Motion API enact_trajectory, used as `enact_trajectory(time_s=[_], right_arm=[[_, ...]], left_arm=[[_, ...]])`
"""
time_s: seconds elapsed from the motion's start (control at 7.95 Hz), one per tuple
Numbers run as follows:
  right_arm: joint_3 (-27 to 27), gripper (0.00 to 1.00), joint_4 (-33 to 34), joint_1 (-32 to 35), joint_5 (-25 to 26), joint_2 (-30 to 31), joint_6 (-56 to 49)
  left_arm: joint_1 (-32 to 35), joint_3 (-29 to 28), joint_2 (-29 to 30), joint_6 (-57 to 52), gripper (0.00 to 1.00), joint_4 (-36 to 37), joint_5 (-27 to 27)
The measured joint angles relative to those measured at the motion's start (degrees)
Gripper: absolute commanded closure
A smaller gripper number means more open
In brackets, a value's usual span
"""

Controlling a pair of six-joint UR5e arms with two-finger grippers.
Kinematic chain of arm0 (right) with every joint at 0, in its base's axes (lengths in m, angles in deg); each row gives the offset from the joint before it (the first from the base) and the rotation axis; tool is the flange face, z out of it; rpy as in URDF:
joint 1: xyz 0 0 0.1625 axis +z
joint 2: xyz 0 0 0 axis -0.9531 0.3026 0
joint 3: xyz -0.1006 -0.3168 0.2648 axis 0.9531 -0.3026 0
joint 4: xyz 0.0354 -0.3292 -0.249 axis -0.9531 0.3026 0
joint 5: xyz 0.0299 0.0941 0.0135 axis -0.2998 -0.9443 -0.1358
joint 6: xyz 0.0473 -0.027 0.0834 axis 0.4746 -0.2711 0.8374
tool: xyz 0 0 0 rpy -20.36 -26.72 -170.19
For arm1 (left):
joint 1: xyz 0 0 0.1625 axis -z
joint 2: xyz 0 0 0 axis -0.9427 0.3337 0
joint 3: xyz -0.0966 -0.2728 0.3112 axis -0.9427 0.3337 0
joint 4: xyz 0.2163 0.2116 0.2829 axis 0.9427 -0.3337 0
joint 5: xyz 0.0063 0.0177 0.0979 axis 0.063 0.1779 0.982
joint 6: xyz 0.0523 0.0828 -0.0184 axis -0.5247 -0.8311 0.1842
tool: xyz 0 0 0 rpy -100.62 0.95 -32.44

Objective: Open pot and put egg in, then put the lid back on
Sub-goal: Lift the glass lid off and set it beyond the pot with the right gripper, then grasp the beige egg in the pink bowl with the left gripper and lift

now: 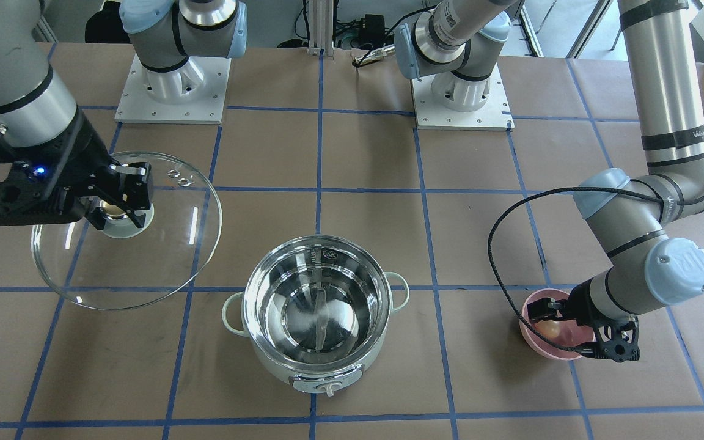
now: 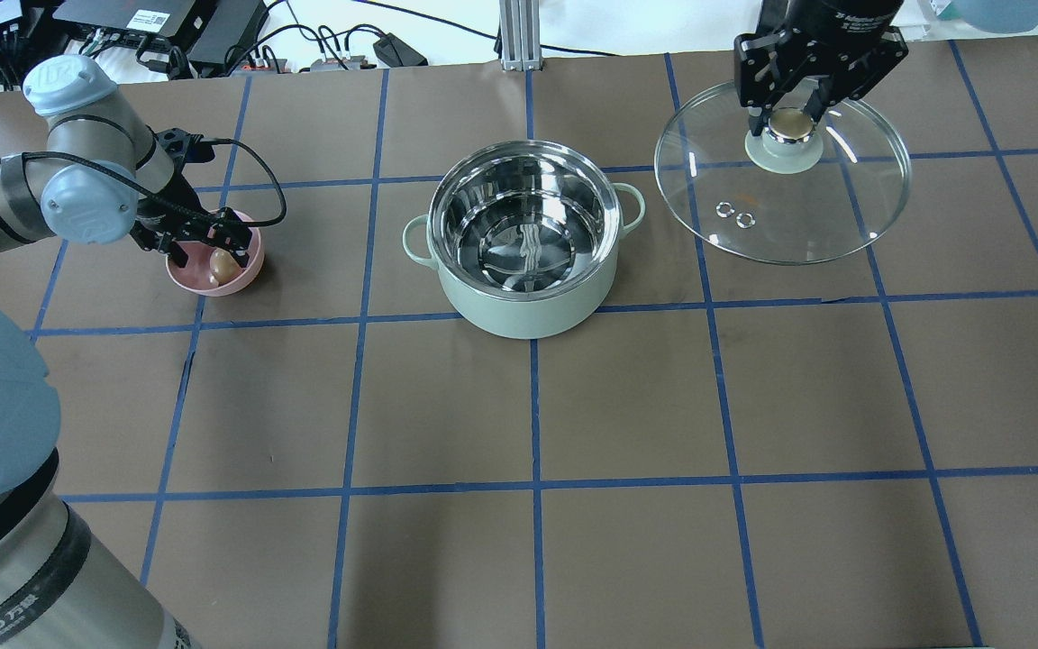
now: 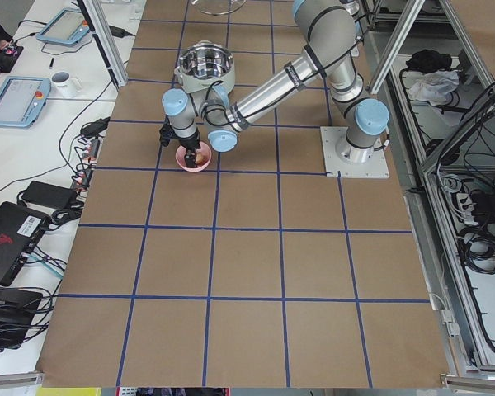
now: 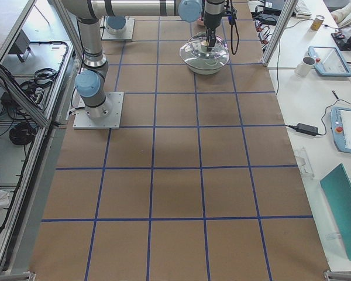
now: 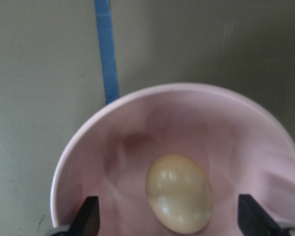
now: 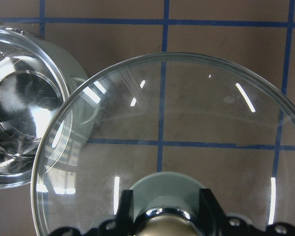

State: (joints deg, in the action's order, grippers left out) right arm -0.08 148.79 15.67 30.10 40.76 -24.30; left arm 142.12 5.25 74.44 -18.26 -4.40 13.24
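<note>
Overhead exterior, right fingers [image 2: 755, 108] clamped on lid [image 2: 807, 216], left fingers [image 5: 87, 219] spread around egg [image 5: 179, 193] (in pink bowl [image 5: 137, 101])

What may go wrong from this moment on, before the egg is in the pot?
The left end effector stands open around the egg in the pink bowl; the egg is smooth and round, so a weak grip may let it slip and a hard one may crack it.
The right end effector holds the glass lid only by its knob, and the lid looks tilted; it may swing or slip.
</note>
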Motion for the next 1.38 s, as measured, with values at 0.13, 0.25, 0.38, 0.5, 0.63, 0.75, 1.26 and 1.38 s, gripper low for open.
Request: enact_trajectory(time_s=[0.13,0.25,0.38,0.5,0.63,0.75,1.26,1.38], right_arm=[[0.4,1.0,-0.5,-1.0,0.3,0.4,-0.9],[0.9,1.0,-0.7,-1.5,0.4,0.7,-1.3],[1.2,1.0,-0.7,-1.7,0.5,1.0,-1.4],[1.3,1.0,-0.5,-1.8,0.5,1.1,-1.5],[1.4,1.0,-0.4,-1.8,0.6,1.2,-1.6],[1.4,1.0,-0.3,-1.8,0.6,1.2,-1.7],[1.9,1.0,-0.7,-2.2,1.0,1.3,-3.3],[2.1,1.0,-0.8,-2.6,1.0,1.3,-3.7]], left_arm=[[0.0,0.0,0.3,0.0,0.0,0.0,0.0],[0.0,0.0,0.6,0.0,0.0,0.1,-0.1],[0.0,0.0,0.8,0.0,0.1,0.1,-0.1],[0.0,0.0,0.9,0.0,0.31,0.1,-0.1],[0.0,0.0,0.9,0.0,0.49,0.1,-0.5],[0.0,0.0,0.9,0.0,0.56,0.1,-0.8],[0.0,-0.1,0.9,0.1,0.6,0.2,-1.0],[0.0,-0.2,0.9,0.1,0.6,0.1,-1.0]])
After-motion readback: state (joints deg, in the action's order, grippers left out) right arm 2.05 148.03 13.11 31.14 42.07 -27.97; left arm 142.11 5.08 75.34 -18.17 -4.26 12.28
